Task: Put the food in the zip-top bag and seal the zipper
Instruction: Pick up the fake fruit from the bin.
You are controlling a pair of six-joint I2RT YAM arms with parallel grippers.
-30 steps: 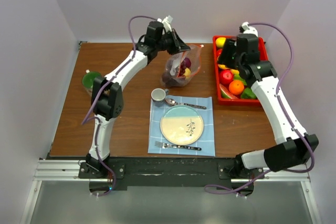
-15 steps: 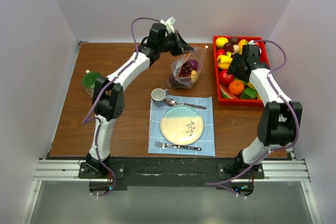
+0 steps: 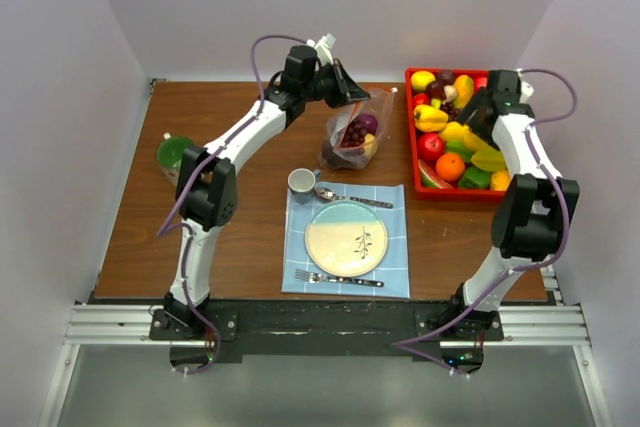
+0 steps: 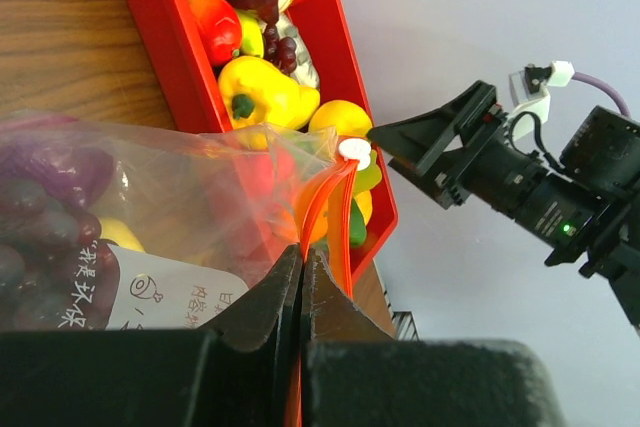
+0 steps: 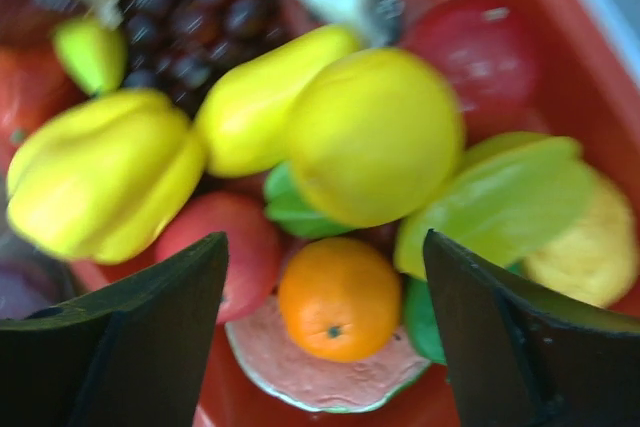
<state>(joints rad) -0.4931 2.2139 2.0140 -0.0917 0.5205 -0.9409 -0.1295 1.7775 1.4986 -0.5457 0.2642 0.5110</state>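
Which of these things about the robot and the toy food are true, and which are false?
1. The left pincer pinches the zip-top bag. True.
2. The right pincer holds the orange. False: it is open above the orange and holds nothing.
3. The orange lies in the red tray. True.
4. The zip-top bag is empty. False: purple grapes are inside it.
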